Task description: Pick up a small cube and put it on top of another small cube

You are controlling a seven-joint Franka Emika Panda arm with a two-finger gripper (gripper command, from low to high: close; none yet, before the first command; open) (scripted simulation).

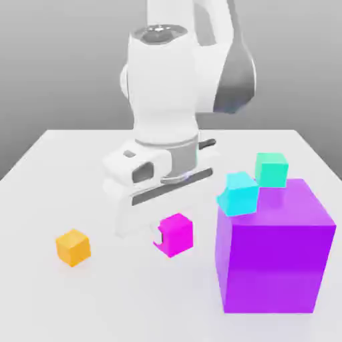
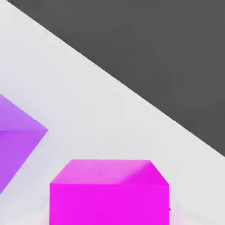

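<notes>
The small cube point(image 1: 176, 234) is bright magenta-pink and sits low at the table's middle, just to the exterior view's left of the big purple cube. My gripper point(image 1: 167, 230) has come straight down over it and is shut on it; a whitish pad presses the cube's left face. Whether the cube rests on the table or hangs just above it I cannot tell. In the hand view the same small cube point(image 2: 109, 193) shows close up. A small orange cube point(image 1: 72, 246) lies apart, well off to the exterior view's left.
A big purple cube point(image 1: 274, 247) stands at the exterior view's right, a corner of it in the hand view point(image 2: 17, 136). On its top sit a cyan cube point(image 1: 238, 194) and a teal-green cube point(image 1: 271, 169). The white table point(image 1: 80, 167) ends close behind.
</notes>
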